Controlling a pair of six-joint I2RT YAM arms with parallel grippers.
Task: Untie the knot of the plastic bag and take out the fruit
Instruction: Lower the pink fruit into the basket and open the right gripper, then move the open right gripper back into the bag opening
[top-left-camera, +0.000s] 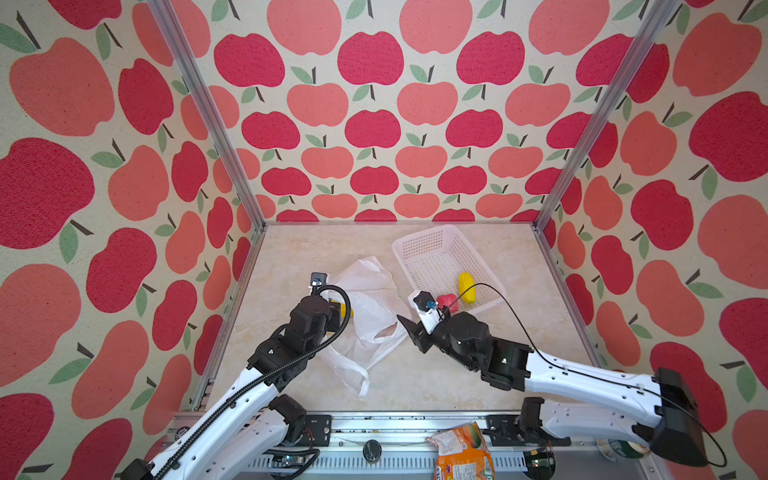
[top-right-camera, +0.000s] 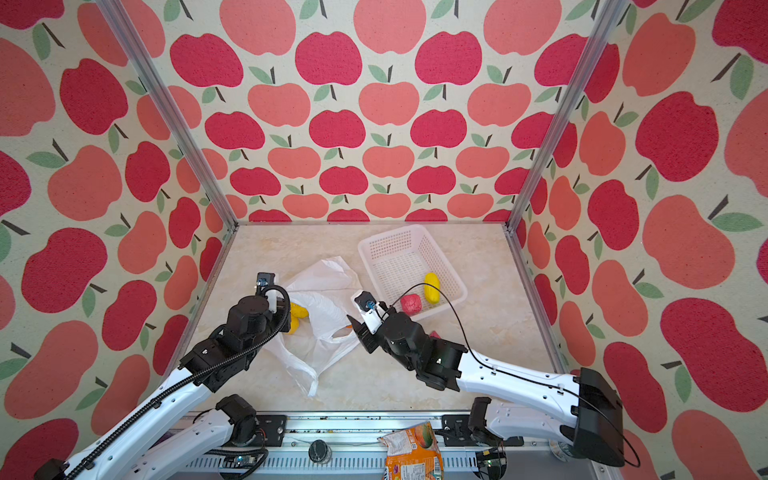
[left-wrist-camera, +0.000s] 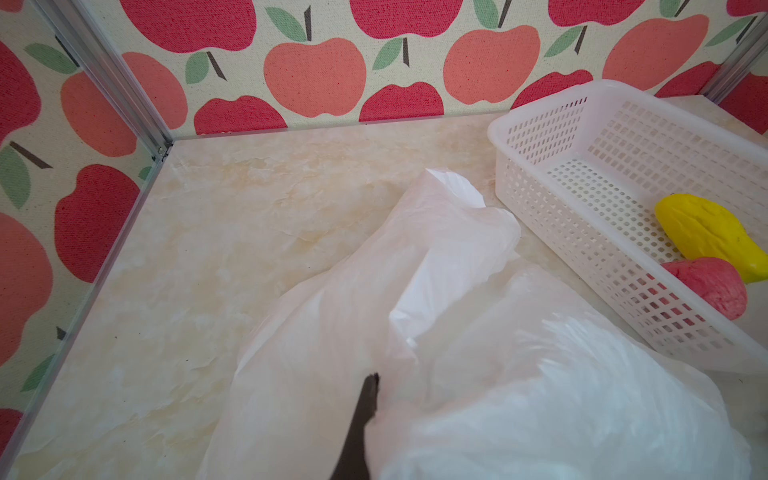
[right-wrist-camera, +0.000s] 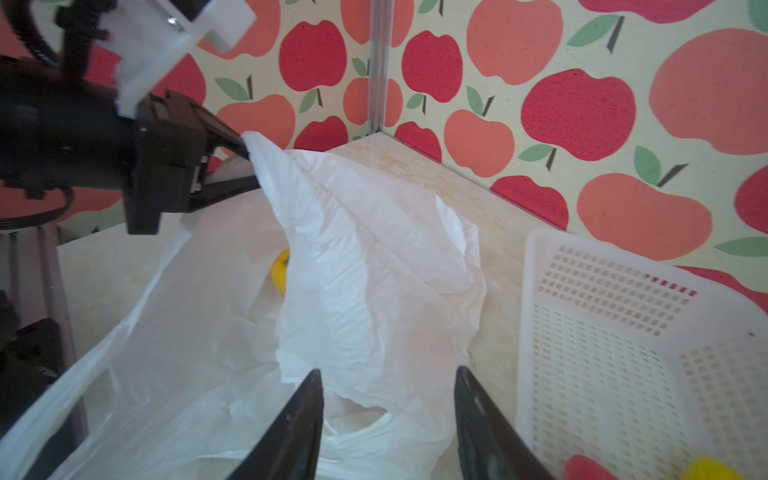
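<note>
Mid-worktop, just left of the perforated basket: plastic bag, a yellow fruit inside. Pinched on its raised edge: left gripper. Above its near side, jaws moderately apart, empty: right gripper.

A: Surface?
B: Beige marble-look tabletop. Two white things lie directly on it.
A: Which?
B: White perforated basket, upright. Crinkled white plastic bag just beside the basket, on its left-arm side. One loop handle trails away from the basket toward the table's near edge.
</note>
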